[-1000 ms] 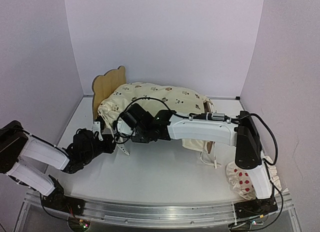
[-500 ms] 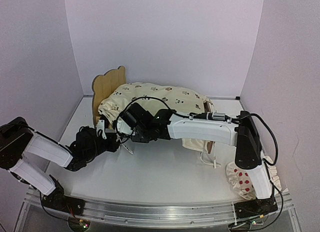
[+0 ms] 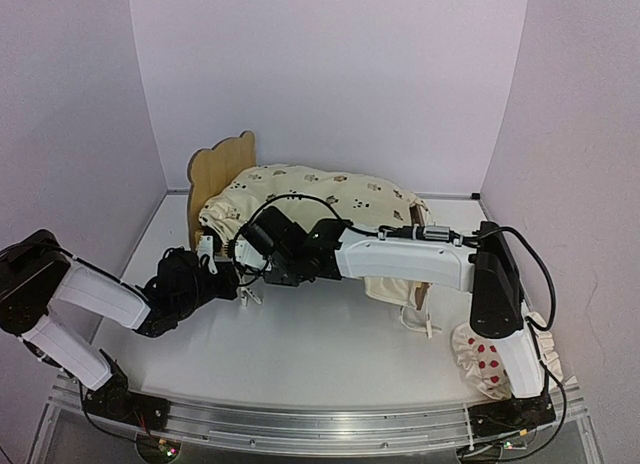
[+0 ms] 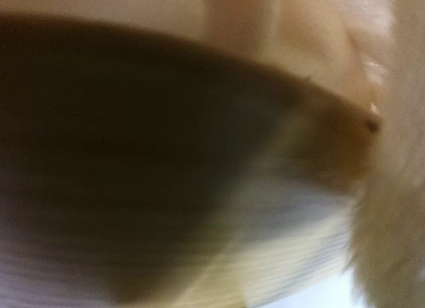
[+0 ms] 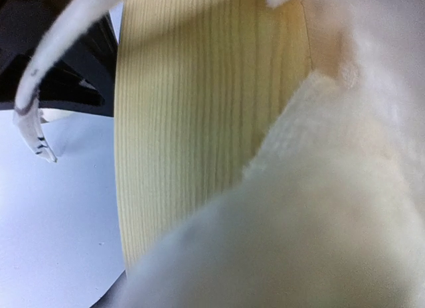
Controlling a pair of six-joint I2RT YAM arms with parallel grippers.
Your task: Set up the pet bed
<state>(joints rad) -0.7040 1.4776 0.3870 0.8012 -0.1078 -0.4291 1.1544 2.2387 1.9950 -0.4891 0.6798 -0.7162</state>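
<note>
White tabletop (image 3: 330, 344) enclosed by pale lilac walls (image 3: 330, 74) on three sides, seen from above and behind two arms. One pet bed (image 3: 218, 166) stands at the back left of the table, its scalloped plywood headboard rising at the left end. One cream cover (image 3: 330, 196) with small animal prints is draped over the frame and hides most of it. One white, red-dotted pillow (image 3: 482, 362) lies apart at the near right, beside the base of the right arm. Both arms meet at the bed's near left corner. The left gripper (image 3: 228, 282) is closed at that corner. Its wrist view is blurred to wood and shadow, so whether it pinches anything cannot be told. The right gripper (image 3: 243, 259) reaches in from the right, just beside the left one. Its wrist view shows a plywood panel close up, with cream fabric overlapping it. Whether its jaws are open or clamped cannot be told.
</note>
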